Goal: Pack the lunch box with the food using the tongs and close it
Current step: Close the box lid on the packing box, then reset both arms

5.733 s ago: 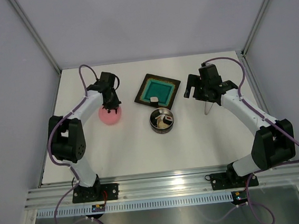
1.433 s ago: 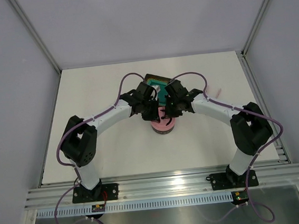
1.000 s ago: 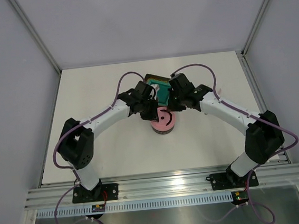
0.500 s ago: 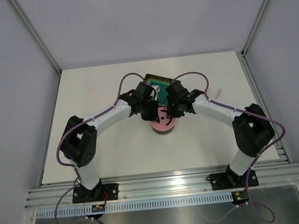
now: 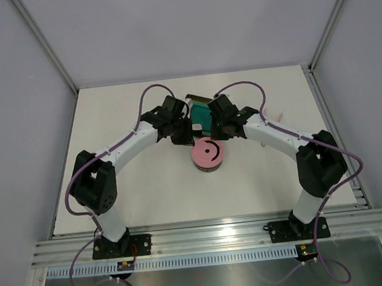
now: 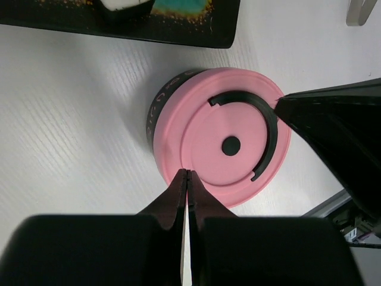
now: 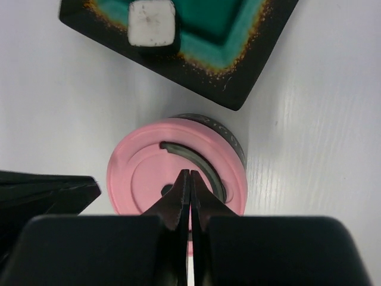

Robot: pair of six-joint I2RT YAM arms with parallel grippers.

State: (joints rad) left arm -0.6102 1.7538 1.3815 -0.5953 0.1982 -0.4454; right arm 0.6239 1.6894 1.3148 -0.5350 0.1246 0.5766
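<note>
The lunch box (image 5: 208,156) stands mid-table with its pink lid (image 6: 223,143) seated on top; a strip of steel wall (image 7: 221,132) shows below the lid's rim. Whatever is inside is hidden. One white cube of food (image 7: 152,22) lies on the dark tray. My left gripper (image 6: 188,173) is shut and empty, tips by the lid's back-left rim. My right gripper (image 7: 190,174) is shut and empty too, hovering over the lid's back rim. In the top view both grippers (image 5: 185,137) (image 5: 220,132) sit just behind the box. The pale tongs (image 5: 280,115) lie on the table to the right.
A square dark tray with a teal centre (image 5: 200,112) sits right behind the lunch box, partly covered by both wrists. The left gripper's dark finger (image 7: 50,192) shows beside the lid in the right wrist view. The table's back edge is farther off.
Both grippers have drawn back from the lid toward the tray. The pink lid, which lay at the left several seconds ago, stays on the lunch box.
</note>
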